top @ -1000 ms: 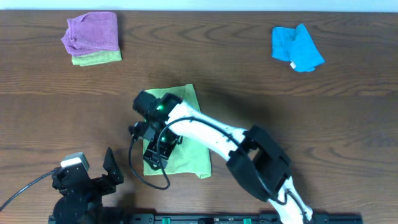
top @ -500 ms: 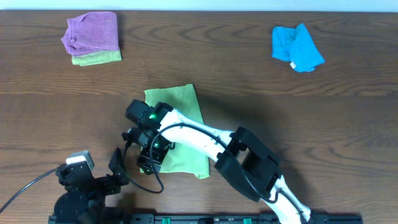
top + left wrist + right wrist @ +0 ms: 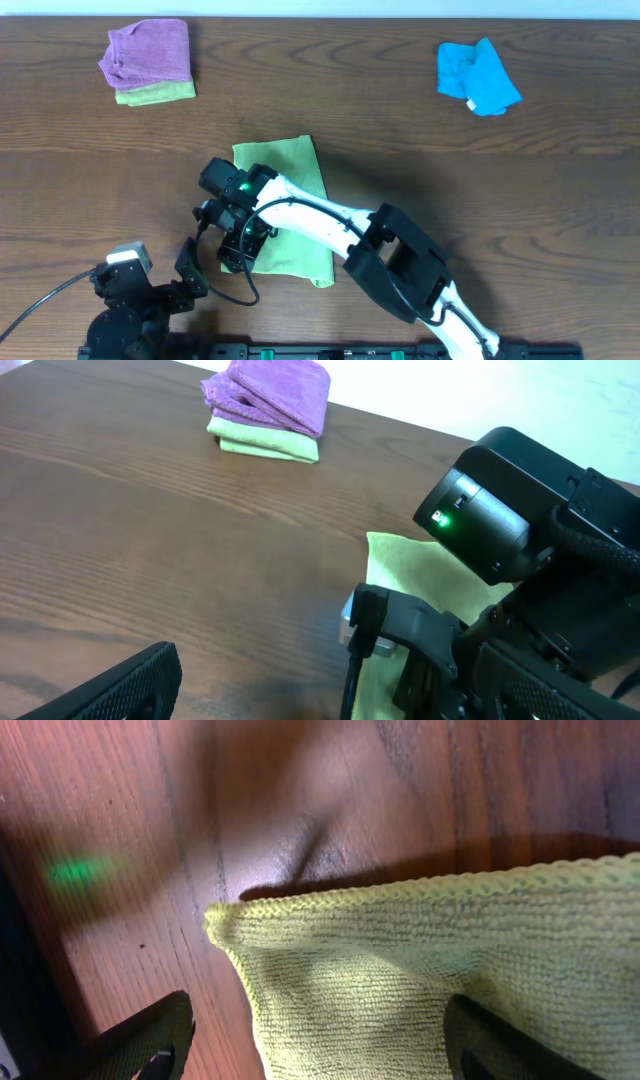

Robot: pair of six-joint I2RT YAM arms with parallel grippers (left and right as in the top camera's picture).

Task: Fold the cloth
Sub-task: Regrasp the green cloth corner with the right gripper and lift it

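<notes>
The green cloth (image 3: 300,215) lies folded on the middle of the brown table; it also shows in the left wrist view (image 3: 420,575). My right gripper (image 3: 236,248) is low over its front left corner. In the right wrist view the cloth's corner (image 3: 420,960) lies on the wood between the two spread fingers (image 3: 140,1042), and nothing is gripped. My left gripper (image 3: 187,277) is open and empty at the table's front left, a little left of the cloth; its left finger (image 3: 105,685) shows over bare wood.
A purple cloth (image 3: 148,50) sits stacked on a light green one at the back left, seen also from the left wrist (image 3: 272,395). A crumpled blue cloth (image 3: 477,76) lies at the back right. The right arm's body crosses the cloth.
My right gripper has moved slightly left and down, staying over the front left of the cloth. My left gripper has shifted slightly right, toward the cloth.
</notes>
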